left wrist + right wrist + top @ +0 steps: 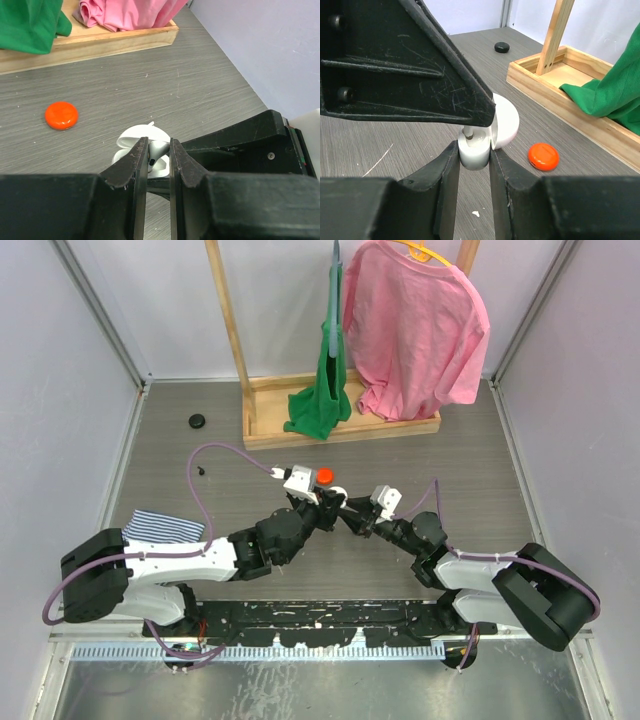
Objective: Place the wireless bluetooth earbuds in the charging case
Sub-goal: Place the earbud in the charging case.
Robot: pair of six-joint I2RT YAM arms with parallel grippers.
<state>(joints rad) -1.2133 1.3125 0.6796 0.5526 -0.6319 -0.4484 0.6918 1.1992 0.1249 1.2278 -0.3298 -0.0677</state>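
Pinching a white earbud (160,150), the left gripper (159,149) has its two black fingers pressed almost together, with only the earbud's smooth rounded body between them. The earbud hangs stem-down right over the case (475,152), and its dark tip sits at the case's mouth; how deep it has gone in cannot be told.

The right gripper (474,155) is narrowly spread and clamps the case from both sides, its scuffed black fingers touching the glossy white shell. The case is small and rounded, with its lid (506,122) flipped open and leaning away behind it. The case is held off the table. In the overhead view the two grippers meet tip to tip near the middle of the table.

The table is grey with a fine wood grain. Just beyond the case lies a flat orange disc (543,156), round and shiny. Farther back sits a small black disc (502,47). At the far edge stands a pale wooden rack (560,95), with a green cloth (615,95) slumped into its tray and a pink shirt (415,330) hanging beside it.
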